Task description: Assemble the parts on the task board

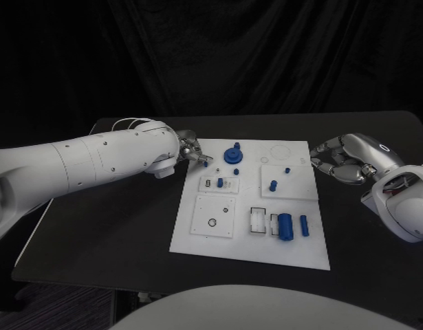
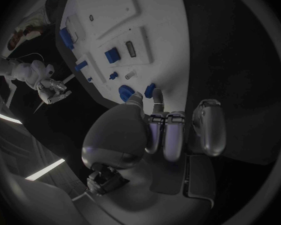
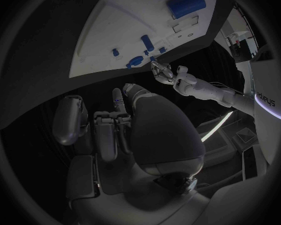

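Observation:
The white task board [image 1: 199, 237] lies mid-table with several blue parts on it. My left hand [image 1: 191, 152] reaches over its far left corner; thumb and a fingertip are just above a small blue part [image 1: 207, 163], which also appears at the fingertips [image 2: 150, 90] in the left wrist view. Just beyond stands a large round blue part [image 1: 234, 154] [image 2: 126, 92]. My right hand [image 1: 342, 160] hovers off the board's right edge, fingers curled in on nothing. A blue cylinder [image 1: 285, 225] and a blue bar [image 1: 305, 225] lie near the board's front right.
Small blue pegs [image 1: 273, 184] [image 1: 220, 183] stand in the raised white blocks mid-board. The black table [image 1: 112, 234] spreads bare to the left and right of the board. My left forearm [image 1: 82, 161] crosses the table's far left.

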Controlling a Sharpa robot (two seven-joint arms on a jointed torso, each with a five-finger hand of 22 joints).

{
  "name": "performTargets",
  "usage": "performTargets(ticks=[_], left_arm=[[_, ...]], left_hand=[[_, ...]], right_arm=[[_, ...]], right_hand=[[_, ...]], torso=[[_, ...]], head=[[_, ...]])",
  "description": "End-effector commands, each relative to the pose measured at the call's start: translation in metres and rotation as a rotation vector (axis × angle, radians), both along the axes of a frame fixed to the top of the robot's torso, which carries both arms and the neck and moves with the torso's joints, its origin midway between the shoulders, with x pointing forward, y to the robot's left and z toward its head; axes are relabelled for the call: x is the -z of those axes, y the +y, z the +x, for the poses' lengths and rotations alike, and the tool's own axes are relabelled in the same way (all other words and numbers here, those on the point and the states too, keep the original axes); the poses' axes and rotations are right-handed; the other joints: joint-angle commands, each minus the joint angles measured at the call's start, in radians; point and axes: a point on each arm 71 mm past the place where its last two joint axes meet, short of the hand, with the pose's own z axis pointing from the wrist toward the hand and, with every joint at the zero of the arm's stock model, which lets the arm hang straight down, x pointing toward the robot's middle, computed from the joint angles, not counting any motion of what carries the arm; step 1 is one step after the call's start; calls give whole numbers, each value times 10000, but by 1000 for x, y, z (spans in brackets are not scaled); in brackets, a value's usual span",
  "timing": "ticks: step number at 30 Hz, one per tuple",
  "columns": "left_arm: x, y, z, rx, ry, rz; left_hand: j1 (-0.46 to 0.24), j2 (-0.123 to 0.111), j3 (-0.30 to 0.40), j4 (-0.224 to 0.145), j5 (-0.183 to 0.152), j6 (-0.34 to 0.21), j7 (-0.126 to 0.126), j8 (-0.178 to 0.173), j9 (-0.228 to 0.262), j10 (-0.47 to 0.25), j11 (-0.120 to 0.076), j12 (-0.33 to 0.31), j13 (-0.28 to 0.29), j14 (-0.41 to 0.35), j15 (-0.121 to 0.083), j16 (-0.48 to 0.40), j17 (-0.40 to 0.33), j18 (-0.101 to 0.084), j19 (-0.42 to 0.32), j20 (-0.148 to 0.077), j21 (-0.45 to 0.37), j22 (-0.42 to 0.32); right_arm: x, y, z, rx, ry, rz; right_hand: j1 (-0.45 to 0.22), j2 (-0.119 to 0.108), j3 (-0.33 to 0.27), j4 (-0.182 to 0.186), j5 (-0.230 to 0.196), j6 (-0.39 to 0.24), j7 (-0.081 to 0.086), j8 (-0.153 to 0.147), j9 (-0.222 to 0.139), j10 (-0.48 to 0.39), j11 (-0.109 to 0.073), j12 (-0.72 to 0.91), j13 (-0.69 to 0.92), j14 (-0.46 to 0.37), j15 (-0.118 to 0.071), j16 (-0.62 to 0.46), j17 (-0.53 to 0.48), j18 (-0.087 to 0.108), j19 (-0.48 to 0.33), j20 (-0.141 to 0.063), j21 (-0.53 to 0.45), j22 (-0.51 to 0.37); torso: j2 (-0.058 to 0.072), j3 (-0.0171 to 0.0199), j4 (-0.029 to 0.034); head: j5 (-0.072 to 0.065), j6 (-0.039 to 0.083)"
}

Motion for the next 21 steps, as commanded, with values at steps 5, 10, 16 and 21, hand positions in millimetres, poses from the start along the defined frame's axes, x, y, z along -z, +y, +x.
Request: performTargets(ticks=[5, 10, 16, 21], left_arm=[[2, -1, -2, 209, 204, -22], [3, -1, -2, 229, 225, -23], [3, -3, -2, 282, 240, -46], [3, -3, -2, 315, 220, -81]], left_hand=[[105, -9, 83, 9, 131, 42, 43, -68, -19, 1058, 78, 24, 2602, 1039, 78, 27, 2635, 142, -46, 15, -60, 1825], [233, -5, 191, -11, 444, 82, 36, -184, -42, 1058, 76, 24, 2602, 1039, 78, 27, 2635, 146, -51, 18, -83, 1829], [350, 20, 318, -30, 701, 97, 30, -278, -54, 1058, 70, 24, 2602, 1039, 74, 27, 2635, 142, -38, 15, -75, 1840], [438, 30, 519, 16, 1220, 121, 30, -394, -49, 1058, 68, 24, 2602, 1039, 73, 27, 2635, 142, -34, 11, -83, 1845]], right_arm=[[1, 0, -1, 73, 93, -50], [1, -1, -1, 81, 101, -56], [1, 0, -1, 74, 109, -59], [1, -1, -1, 72, 112, -59]], right_hand=[[82, 36, 51, -11, 63, 74, 7, -30, -13, 807, 46, -24, 2264, 1017, 35, -19, 2576, 154, -19, -22, -45, 1491], [82, 36, 51, -11, 63, 74, 7, -30, -13, 807, 46, -24, 2264, 1017, 35, -19, 2576, 154, -19, -22, -45, 1491], [83, 37, 55, -14, 65, 74, 8, -31, -14, 804, 47, -27, 2260, 1016, 35, -20, 2574, 154, -20, -22, -50, 1490], [86, 39, 61, -20, 68, 75, 9, -33, -15, 799, 47, -33, 2252, 1015, 36, -22, 2571, 156, -23, -23, -61, 1488]], torso=[[-3, 3, 0], [-5, 6, -1], [-4, 4, 1], [0, 0, 3]], head=[[-9, -2], [-10, -2], [7, -2], [4, -2]])
